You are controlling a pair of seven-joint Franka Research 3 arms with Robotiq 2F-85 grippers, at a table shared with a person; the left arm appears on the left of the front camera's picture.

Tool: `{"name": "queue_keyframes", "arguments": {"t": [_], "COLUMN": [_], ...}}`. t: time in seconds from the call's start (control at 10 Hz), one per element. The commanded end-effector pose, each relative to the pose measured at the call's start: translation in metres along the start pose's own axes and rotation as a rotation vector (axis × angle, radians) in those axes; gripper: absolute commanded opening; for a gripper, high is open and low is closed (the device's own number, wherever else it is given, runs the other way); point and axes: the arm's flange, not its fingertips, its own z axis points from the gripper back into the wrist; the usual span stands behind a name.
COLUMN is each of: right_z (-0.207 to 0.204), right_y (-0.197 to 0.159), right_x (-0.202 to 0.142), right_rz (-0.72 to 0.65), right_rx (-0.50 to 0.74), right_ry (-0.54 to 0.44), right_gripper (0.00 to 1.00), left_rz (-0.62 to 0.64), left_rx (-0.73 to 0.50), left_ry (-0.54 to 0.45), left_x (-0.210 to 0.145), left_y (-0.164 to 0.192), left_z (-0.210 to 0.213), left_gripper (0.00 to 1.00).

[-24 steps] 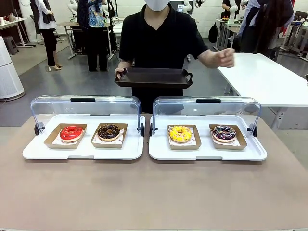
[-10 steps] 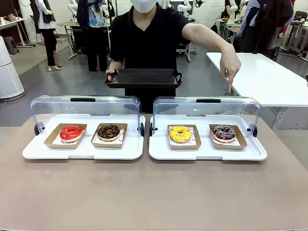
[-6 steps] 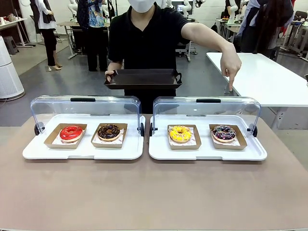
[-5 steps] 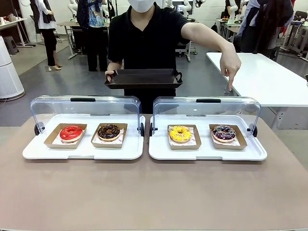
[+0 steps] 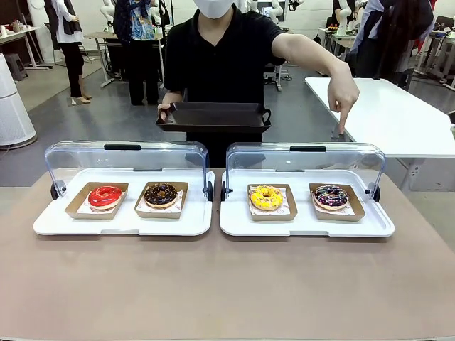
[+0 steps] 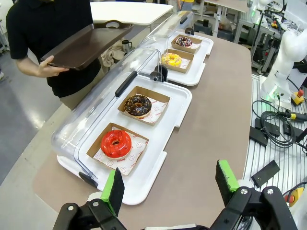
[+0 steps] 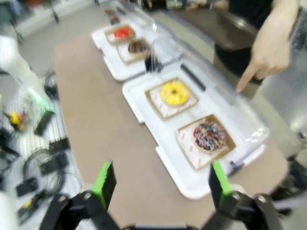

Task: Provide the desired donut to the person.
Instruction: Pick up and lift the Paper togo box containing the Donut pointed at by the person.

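Observation:
The person [image 5: 234, 50] in black stands at the far side, one hand under a dark tray [image 5: 213, 116], the other hand [image 5: 344, 96] pointing a finger down above the sprinkled chocolate donut [image 5: 331, 196]. That donut sits in a cardboard holder, rightmost in the right white case [image 5: 306, 226], next to a yellow donut [image 5: 266, 197]. The left case [image 5: 121, 226] holds a red donut [image 5: 105, 196] and a chocolate donut [image 5: 161, 195]. My left gripper [image 6: 170, 184] hovers open, back from the red donut [image 6: 115, 143]. My right gripper [image 7: 160, 184] hovers open, back from the sprinkled donut [image 7: 208, 135].
Both cases have clear hinged lids [image 5: 306, 160] raised at their far side. A white table [image 5: 391, 114] stands at the back right. Cables and a robot base [image 6: 283, 62] lie beside the table in the left wrist view. Bare brown tabletop [image 5: 227, 284] spreads in front of the cases.
Since the oldest frame the person's hand has reached out and points down over the rightmost donut. The tray has shifted slightly. Over the last second the pointing hand holds still.

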Motion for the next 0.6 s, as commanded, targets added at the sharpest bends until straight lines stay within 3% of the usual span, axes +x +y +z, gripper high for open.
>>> {"name": "queue_keyframes", "arguments": {"t": [0.0,0.2,0.5], "right_z": [-0.030,-0.075,-0.153], "right_y": [0.006,0.012,0.017], "right_x": [0.025,0.047,0.049], "right_rz": [0.154,0.252,0.344], "right_rx": [-0.035,-0.040,-0.009], "right_ry": [0.288,0.456,0.625], "right_gripper": [1.00,1.00,1.00], "left_rz": [-0.013,-0.013,-0.013], "left_rx": [0.002,0.002,0.002], "left_ry": [-0.023,-0.023,-0.023], "left_x": [0.000,0.000,0.000], "left_y": [0.001,0.001,0.001], "left_z": [0.001,0.001,0.001], "left_gripper": [1.00,1.00,1.00]}}
